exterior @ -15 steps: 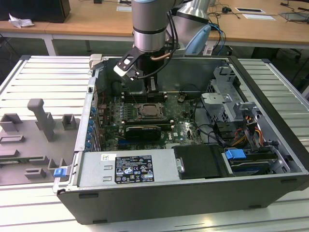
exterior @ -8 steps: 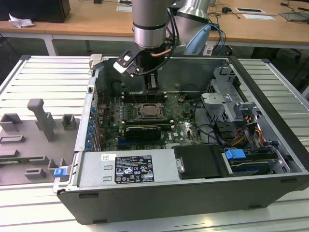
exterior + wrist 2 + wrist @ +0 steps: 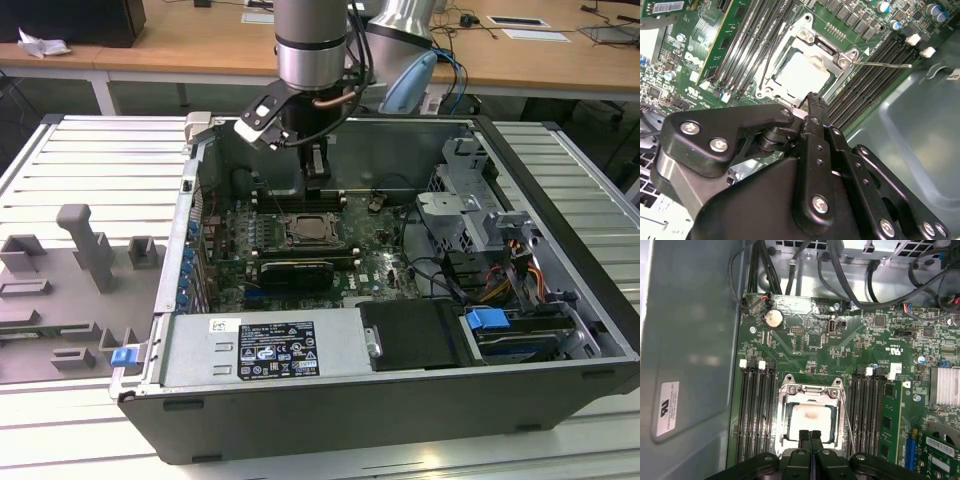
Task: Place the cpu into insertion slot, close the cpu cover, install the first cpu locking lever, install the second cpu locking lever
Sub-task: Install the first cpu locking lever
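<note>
The cpu (image 3: 811,418) lies flat in the insertion slot (image 3: 785,436) on the green motherboard (image 3: 805,347), its dull silver top showing. The silver cpu cover (image 3: 812,389) lies down around it as a frame. A thin wire locking lever (image 3: 885,64) sticks out from the socket's corner over the memory slots, and a second one shows as a thin rod (image 3: 847,427) beside the socket. My gripper (image 3: 810,434) hangs just above the socket's edge, shut with nothing between its fingers. In the exterior view my gripper (image 3: 315,186) is above the cpu (image 3: 308,231).
Black memory slots (image 3: 756,410) flank the socket on both sides. A long black card (image 3: 295,270), a power supply (image 3: 270,345), a drive cage (image 3: 470,200) and loose cables (image 3: 520,265) fill the open case. Grey fixtures (image 3: 90,250) stand on the table at the exterior view's left.
</note>
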Available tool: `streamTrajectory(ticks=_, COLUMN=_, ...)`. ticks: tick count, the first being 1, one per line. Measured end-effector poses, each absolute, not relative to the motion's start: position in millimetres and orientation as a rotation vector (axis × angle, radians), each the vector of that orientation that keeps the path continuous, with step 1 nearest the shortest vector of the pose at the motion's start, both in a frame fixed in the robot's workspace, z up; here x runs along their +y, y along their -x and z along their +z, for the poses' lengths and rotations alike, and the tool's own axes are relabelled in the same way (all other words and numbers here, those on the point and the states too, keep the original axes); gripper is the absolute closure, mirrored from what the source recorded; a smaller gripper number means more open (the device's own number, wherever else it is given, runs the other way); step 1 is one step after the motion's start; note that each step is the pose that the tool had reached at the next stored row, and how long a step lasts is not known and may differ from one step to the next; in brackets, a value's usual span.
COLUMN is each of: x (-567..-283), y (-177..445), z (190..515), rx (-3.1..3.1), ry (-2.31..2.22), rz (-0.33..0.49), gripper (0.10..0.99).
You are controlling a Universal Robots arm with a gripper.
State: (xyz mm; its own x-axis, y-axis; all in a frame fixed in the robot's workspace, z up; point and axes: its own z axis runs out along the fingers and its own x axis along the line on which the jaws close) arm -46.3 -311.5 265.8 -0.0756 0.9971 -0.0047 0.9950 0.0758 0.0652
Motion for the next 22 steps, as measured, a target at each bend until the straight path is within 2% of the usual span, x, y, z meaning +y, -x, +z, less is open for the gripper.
streamTrajectory(ticks=22, x=-311.5, y=46.3, z=267.6, rx=2.595, ry=-1.698, rz=0.081, gripper=0.980)
